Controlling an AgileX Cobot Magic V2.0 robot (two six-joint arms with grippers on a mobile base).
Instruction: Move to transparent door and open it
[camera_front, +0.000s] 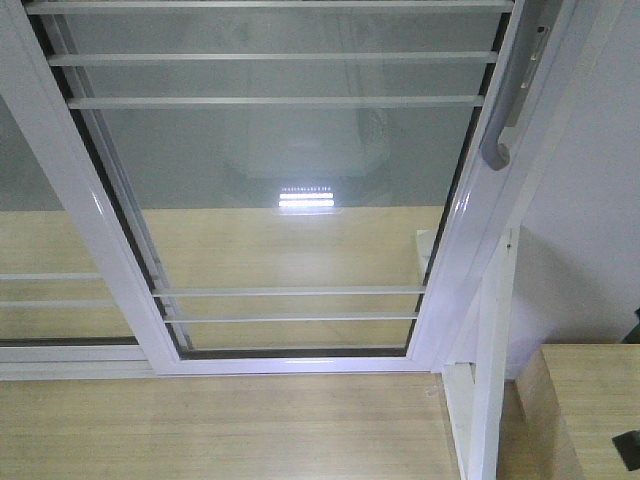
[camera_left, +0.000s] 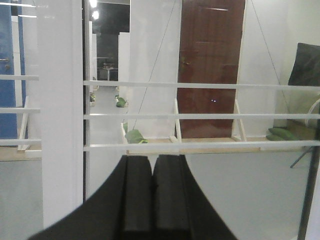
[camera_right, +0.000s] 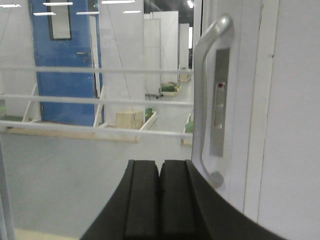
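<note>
The transparent door (camera_front: 290, 170) is a clear glass panel in a glossy white frame with thin white horizontal bars; it fills the front view. Its curved grey pull handle (camera_front: 512, 100) sits on the right stile. In the right wrist view the handle (camera_right: 207, 100) stands upright just right of and beyond my right gripper (camera_right: 159, 162), which is shut and empty. My left gripper (camera_left: 152, 157) is shut and empty, facing the barred glass (camera_left: 200, 115) close up, with a white frame post (camera_left: 61, 115) to its left.
A second barred glass panel (camera_front: 40, 250) lies behind the door at left. A white frame post (camera_front: 490, 370) and grey wall (camera_front: 590, 230) stand at right. Wooden surface (camera_front: 220, 430) lies below; a wooden ledge (camera_front: 590, 400) is at lower right.
</note>
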